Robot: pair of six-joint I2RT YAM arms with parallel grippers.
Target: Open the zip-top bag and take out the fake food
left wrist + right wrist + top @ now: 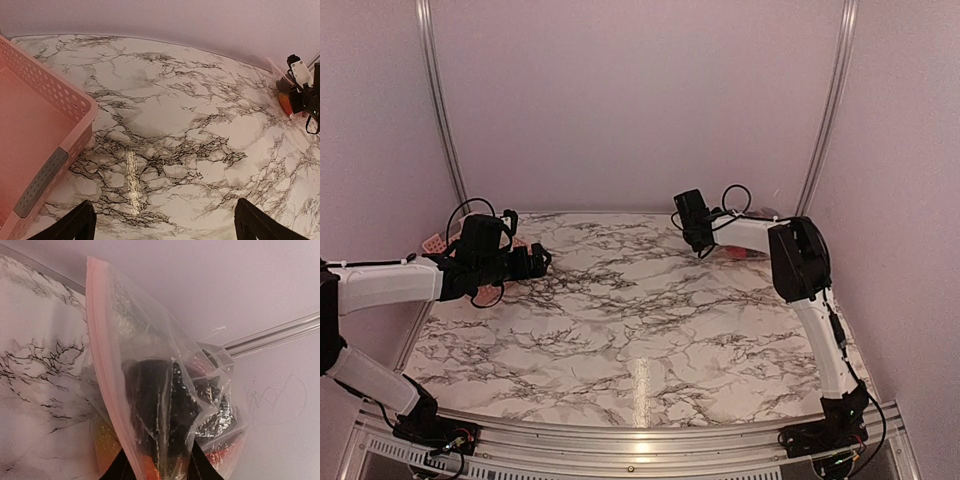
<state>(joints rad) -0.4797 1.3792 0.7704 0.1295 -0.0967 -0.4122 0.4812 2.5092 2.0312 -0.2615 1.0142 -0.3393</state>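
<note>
The zip-top bag (pixel 150 390) fills the right wrist view, clear and crumpled, with a pinkish zip strip running down its left side. Inside it the fake food (pixel 150 405) shows as dark, orange and red lumps. My right gripper (pixel 157 462) is closing on the bag's lower part, one black finger on each side. From above, this gripper (pixel 696 236) sits at the table's far right, and the bag (pixel 744 251) shows red beneath the arm. My left gripper (pixel 167 225) hangs open over bare marble, far from the bag (pixel 284 97).
A pink slatted basket (pixel 45 130) stands at the far left, just left of my left gripper (pixel 535 260). The marble table (pixel 640 320) is walled in behind and on both sides by pale panels with metal rails.
</note>
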